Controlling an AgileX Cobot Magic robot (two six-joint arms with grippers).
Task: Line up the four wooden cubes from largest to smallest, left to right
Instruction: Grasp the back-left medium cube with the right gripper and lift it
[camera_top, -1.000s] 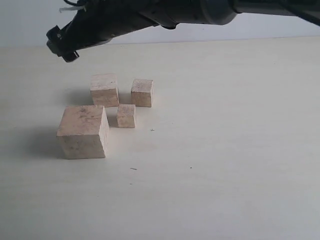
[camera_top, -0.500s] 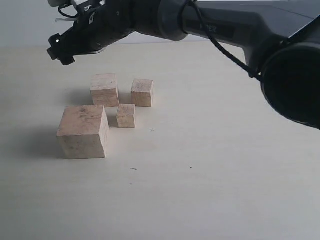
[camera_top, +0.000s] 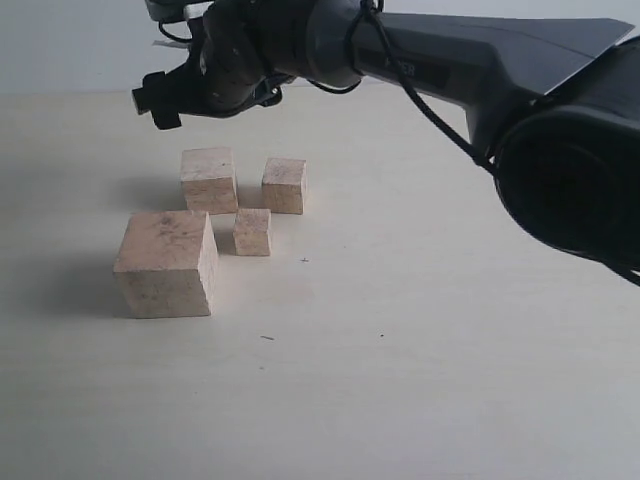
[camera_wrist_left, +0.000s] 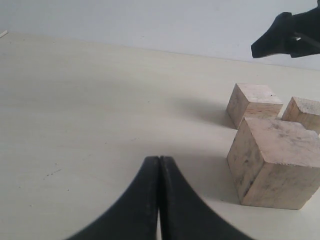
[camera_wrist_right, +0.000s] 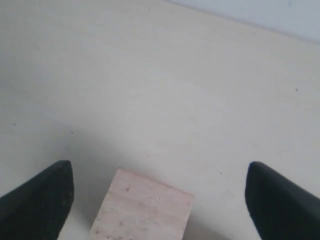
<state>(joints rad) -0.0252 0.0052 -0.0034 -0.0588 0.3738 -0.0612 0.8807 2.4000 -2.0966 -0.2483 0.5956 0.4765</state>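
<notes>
1. Four wooden cubes sit bunched on the left part of the table (camera_top: 450, 380) in the exterior view. The largest cube (camera_top: 167, 262) is nearest the camera and the second-largest cube (camera_top: 209, 180) is behind it. The third cube (camera_top: 284, 185) stands just beside that one, and the smallest cube (camera_top: 252, 231) sits in front of the gap between those two, near the largest but apart from it. They form no row yet.
2. One gripper shows in that view. The right gripper (camera_top: 158, 102) has its arm reaching across the middle and hangs above and a little behind the second-largest cube. From here I cannot tell how its jaws stand.
3. Three cubes show in the left wrist view: the largest close by and two more beyond it, with the smallest hidden. The left gripper (camera_wrist_left: 159, 162) sits high over bare table, its jaws pressed together on nothing.
4. One cube shows in the right wrist view, lying below the right gripper, whose fingers are spread wide and empty. I take this to be the second-largest cube.
5. Two things matter for the grasp, I'd say. The jaws should be squared to opposite faces and lowered straight down, so the neighbouring cubes aren't nudged. The cube should then be set just right of the largest.
</notes>
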